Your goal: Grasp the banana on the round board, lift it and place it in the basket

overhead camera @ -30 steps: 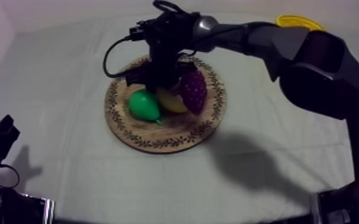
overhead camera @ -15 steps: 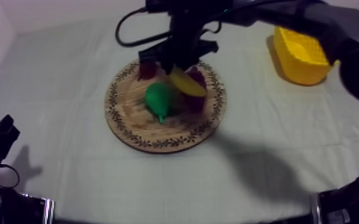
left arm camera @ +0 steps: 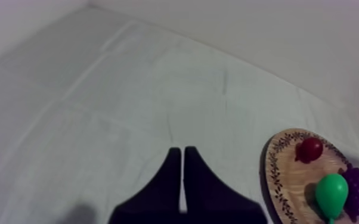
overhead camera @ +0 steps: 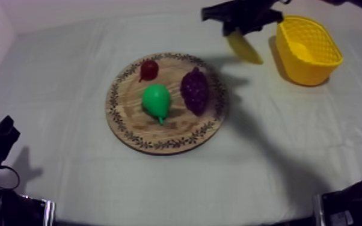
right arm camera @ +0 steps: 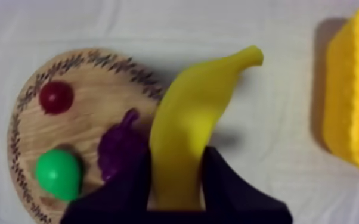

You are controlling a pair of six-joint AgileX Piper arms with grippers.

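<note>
- The pear (overhead camera: 156, 100), the bunch of grapes (overhead camera: 195, 90) and the small red fruit (overhead camera: 149, 70) lie on the wooden board (overhead camera: 129, 114).
- The pear is in the middle of the board. The bunch of grapes is just to its right, and the small red fruit is behind it by the far rim.
- The banana (overhead camera: 243, 47) is off the board, behind it and to its right, in the right gripper (overhead camera: 239, 31).
- The basket (overhead camera: 303, 72) stands farther right of the board, past the banana.

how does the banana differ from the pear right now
The banana is yellow, long and curved; the pear is green and rounded. The banana hangs in the right gripper near the yellow basket; the pear lies on the wooden board. Both are toy fruit.
</note>
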